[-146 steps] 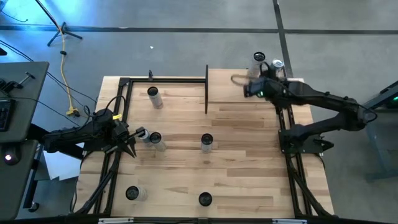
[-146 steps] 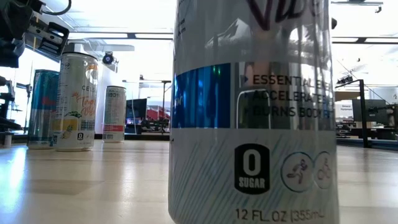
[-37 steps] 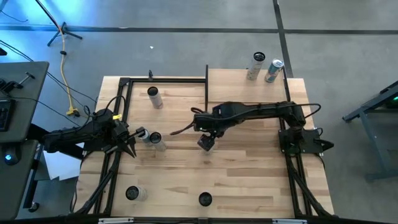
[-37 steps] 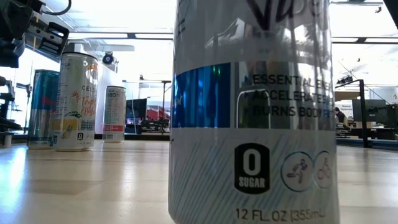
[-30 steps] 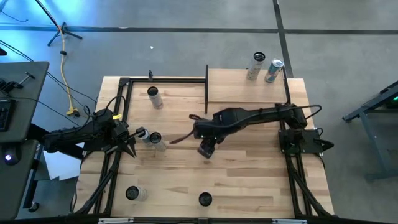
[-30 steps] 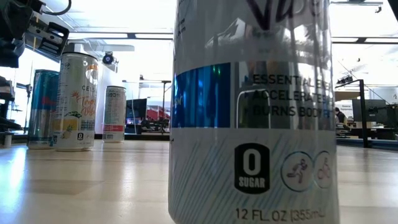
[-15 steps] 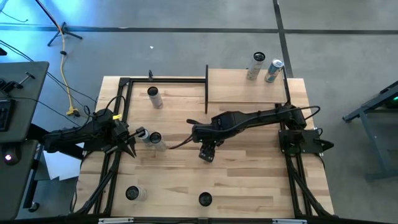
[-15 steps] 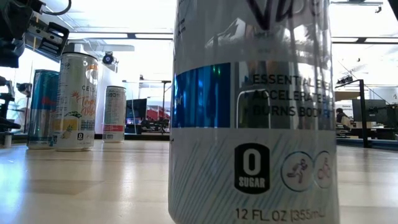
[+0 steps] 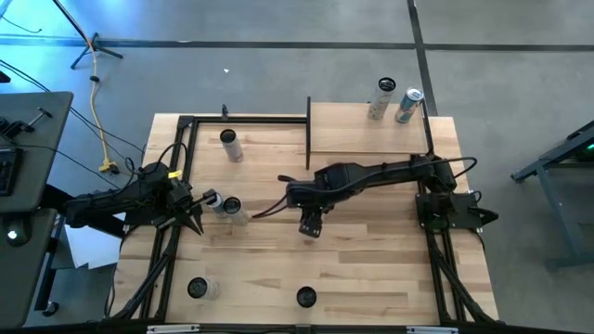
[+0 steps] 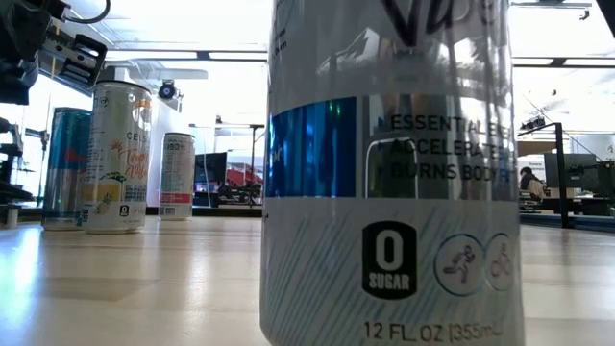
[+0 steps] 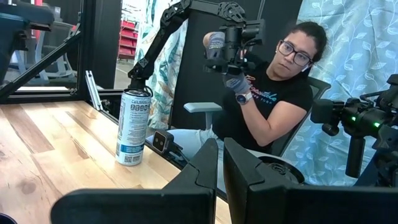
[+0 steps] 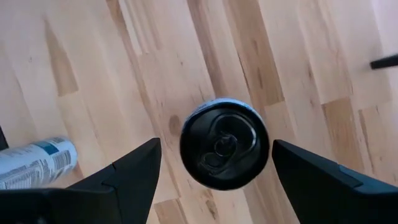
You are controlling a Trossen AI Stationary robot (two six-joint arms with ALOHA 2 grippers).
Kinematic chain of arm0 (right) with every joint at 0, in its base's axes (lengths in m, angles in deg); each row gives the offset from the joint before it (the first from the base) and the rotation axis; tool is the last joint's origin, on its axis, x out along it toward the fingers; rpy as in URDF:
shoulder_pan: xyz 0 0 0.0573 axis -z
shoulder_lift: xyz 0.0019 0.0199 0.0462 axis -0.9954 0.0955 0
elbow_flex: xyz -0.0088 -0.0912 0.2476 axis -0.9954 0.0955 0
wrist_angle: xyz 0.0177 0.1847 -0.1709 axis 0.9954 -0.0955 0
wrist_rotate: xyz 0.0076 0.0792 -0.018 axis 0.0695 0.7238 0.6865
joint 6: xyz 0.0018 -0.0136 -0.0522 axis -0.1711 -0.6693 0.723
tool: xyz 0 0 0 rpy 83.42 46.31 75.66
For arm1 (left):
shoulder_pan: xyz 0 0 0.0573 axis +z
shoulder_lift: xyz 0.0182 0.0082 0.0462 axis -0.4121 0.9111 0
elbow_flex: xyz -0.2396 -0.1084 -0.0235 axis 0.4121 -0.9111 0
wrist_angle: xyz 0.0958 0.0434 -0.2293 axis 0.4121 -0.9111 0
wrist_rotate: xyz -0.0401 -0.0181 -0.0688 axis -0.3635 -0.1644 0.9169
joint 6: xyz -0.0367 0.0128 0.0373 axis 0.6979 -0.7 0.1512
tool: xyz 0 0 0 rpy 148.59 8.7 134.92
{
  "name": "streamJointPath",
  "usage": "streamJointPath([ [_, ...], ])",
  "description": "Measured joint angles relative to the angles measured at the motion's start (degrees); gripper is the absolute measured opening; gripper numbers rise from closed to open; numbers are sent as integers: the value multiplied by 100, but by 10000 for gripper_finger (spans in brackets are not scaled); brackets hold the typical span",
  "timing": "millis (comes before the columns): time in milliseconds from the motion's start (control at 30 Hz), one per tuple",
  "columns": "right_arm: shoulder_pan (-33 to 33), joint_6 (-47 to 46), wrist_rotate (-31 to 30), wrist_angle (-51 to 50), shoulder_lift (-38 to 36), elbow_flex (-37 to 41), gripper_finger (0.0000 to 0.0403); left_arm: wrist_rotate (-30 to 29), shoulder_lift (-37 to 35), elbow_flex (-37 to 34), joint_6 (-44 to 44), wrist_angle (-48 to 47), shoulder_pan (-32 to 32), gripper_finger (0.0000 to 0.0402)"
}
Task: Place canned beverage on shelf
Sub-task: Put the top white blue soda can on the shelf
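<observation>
Tabletop (image 9: 371,269) scattered with cans. Right gripper (image 9: 311,225) hovers open above centre can (image 12: 224,144), fingers (image 12: 134,168) straddling, nothing held. Shelf (image 9: 367,130) well apart. Risk: off-centre descent tips the can. Left gripper (image 9: 197,218) shut, parked by table's left edge.

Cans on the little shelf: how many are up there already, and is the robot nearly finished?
Two cans already stand on the shelf. The right gripper is open above the middle can, fingers either side of it, not yet gripping. Five more cans wait on the table, one near the far edge, two beside the shut left gripper and two near the front edge, so it looks less than halfway done.
</observation>
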Motion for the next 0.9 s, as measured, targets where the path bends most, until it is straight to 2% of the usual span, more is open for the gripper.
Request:
streamJointPath([
  [467,88,336,17,-35,245,0,293,0,0,0,0,2,2,3],
  [900,153,-79,-28,-152,385,0,278,0,1,0,0,0,0,3],
])
